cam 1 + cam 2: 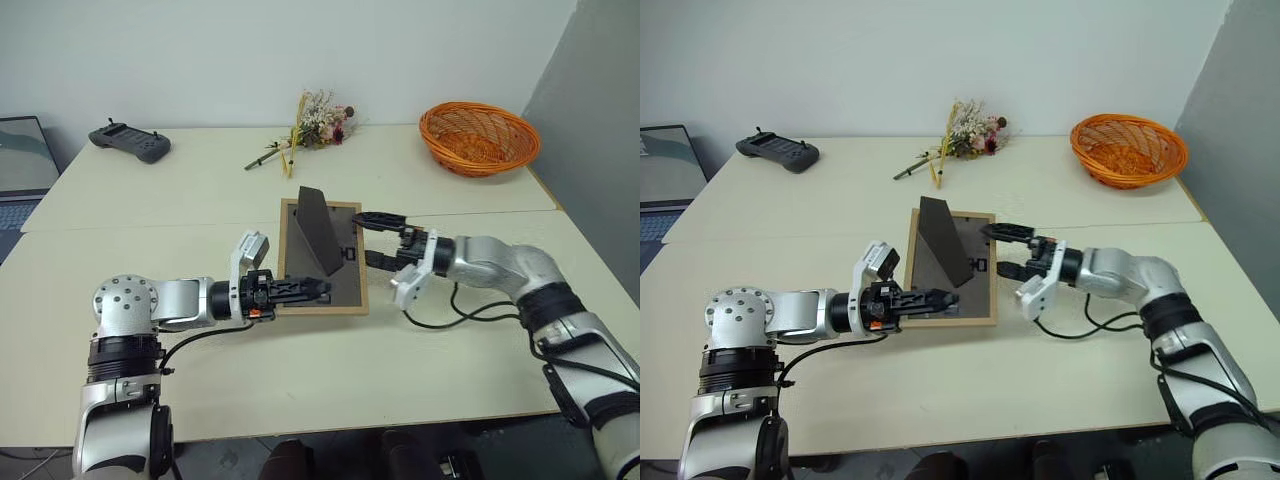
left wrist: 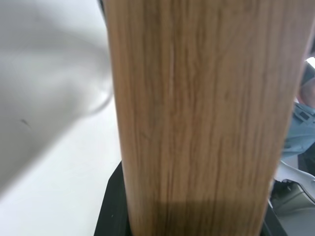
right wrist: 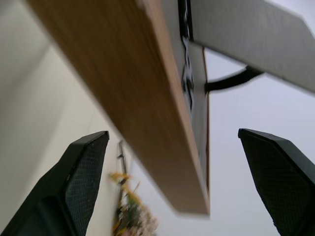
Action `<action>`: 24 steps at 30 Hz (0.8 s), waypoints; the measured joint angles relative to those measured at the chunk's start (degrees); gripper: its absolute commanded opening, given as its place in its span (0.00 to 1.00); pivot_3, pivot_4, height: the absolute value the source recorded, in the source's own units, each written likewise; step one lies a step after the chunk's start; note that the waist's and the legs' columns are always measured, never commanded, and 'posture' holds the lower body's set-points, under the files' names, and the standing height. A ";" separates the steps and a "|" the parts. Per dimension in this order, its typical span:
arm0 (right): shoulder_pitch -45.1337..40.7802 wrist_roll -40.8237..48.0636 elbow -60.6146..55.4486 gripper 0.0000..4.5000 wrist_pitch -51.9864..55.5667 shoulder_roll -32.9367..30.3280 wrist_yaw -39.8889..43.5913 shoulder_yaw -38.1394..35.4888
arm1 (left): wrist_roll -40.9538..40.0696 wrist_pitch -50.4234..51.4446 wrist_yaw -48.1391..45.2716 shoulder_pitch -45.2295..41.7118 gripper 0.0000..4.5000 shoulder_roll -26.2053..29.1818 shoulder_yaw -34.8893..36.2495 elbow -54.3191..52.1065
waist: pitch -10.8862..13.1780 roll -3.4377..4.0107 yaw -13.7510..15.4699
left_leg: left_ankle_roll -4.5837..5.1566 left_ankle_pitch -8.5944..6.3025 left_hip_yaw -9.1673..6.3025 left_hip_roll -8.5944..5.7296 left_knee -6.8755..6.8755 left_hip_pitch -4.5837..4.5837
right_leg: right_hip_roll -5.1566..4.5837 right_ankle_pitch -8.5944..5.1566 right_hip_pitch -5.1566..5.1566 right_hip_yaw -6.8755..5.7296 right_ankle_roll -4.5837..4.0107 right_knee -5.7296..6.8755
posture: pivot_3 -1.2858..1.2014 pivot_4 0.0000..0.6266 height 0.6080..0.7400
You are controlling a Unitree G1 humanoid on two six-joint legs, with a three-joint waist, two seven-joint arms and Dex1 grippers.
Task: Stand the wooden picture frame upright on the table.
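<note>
**Left fingers pinching the frame's left edge, right fingers spread wide**

My left fingers (image 1: 300,290) are clenched on the left rail of the wooden picture frame (image 1: 345,290), which is held above mid-bench (image 1: 200,200), its back in view, with its stand raised. My right fingers (image 1: 378,240) are released, straddling the frame's right rail without gripping. Bare bench lies all around; flowers (image 1: 315,122), basket (image 1: 478,137) and controller (image 1: 130,141) sit well apart. Both forearms reach in nearly level.

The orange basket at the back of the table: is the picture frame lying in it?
No, the wooden picture frame is held above the table, well apart from the orange basket.
</note>
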 measured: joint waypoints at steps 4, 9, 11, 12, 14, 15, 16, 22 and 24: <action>-3.79 -5.64 5.55 0.88 2.74 0.48 -10.53 4.17 | -4.02 -0.23 4.00 1.01 0.19 0.27 -0.09 0.11 | 0.00 -0.01 0.25 | 0.00 0.00 0.00 -0.06 0.00 -0.01 | -0.03 0.00 0.04 -0.01 0.00 -0.03 | 0.52 0.24 1.00; -5.68 -7.10 7.93 0.60 2.42 -1.64 -17.80 6.99 | -9.11 -1.49 7.44 3.54 0.19 0.68 -1.32 -1.58 | 0.00 -0.01 0.18 | 0.00 0.00 0.00 -0.05 -0.01 0.00 | -0.03 0.00 0.06 -0.01 0.00 -0.03 | 0.52 0.24 1.00; -5.64 -7.17 7.87 0.50 1.73 -2.38 -20.00 8.00 | -11.75 -2.27 8.76 3.88 0.19 1.21 -2.08 -2.17 | 0.00 -0.01 0.08 | 0.00 0.00 0.01 -0.05 -0.01 0.02 | -0.02 0.00 0.06 0.01 0.00 -0.02 | 0.52 0.24 1.00; -5.59 -7.17 7.75 0.44 1.39 -2.71 -20.85 8.26 | -12.89 -2.85 9.15 3.96 0.19 1.40 -2.66 -2.41 | 0.00 -0.01 0.06 | 0.01 0.00 0.01 -0.04 -0.02 0.02 | -0.02 0.00 0.06 0.01 0.00 -0.01 | 0.52 0.24 1.00; -5.52 -7.30 6.91 0.32 0.99 -3.51 -22.38 8.51 | -15.77 -4.02 10.16 4.07 0.19 1.92 -3.71 -2.72 | 0.00 -0.01 0.06 | 0.01 0.00 0.01 -0.04 -0.02 0.02 | -0.02 0.00 0.07 0.01 0.00 -0.01 | 0.52 0.24 1.00; -5.55 -7.85 6.20 0.30 1.05 -3.91 -22.76 8.54 | -17.12 -4.33 10.79 4.12 0.19 2.30 -4.21 -2.72 | 0.00 -0.01 0.07 | 0.01 0.00 0.02 -0.05 -0.02 0.03 | -0.02 0.00 0.07 0.02 0.00 -0.01 | 0.52 0.24 1.00; -5.55 -8.11 6.01 0.30 1.02 -4.09 -23.09 8.56 | -18.09 -4.87 11.17 4.20 0.19 2.70 -4.88 -2.76 | -0.01 -0.02 0.07 | 0.01 0.00 0.01 -0.04 -0.02 0.05 | -0.01 0.00 0.10 0.02 0.00 -0.02 | 0.52 0.24 1.00; -5.58 -8.20 7.02 0.30 0.77 -4.30 -23.41 9.07 | -15.13 -8.87 10.92 5.34 0.44 3.67 -6.19 -7.93 | -0.01 -0.02 0.15 | 0.02 0.00 0.02 -0.05 -0.03 0.04 | 0.00 0.01 0.12 0.00 0.00 -0.04 | 0.52 0.24 1.00; -5.59 -8.09 7.34 0.29 -0.41 -4.49 -23.38 9.09 | -12.36 -10.03 8.52 5.38 0.54 4.83 -6.03 -9.00 | -0.01 -0.02 0.11 | 0.02 0.00 0.02 -0.03 -0.03 0.05 | 0.02 0.01 0.12 0.01 0.00 -0.03 | 0.52 0.24 1.00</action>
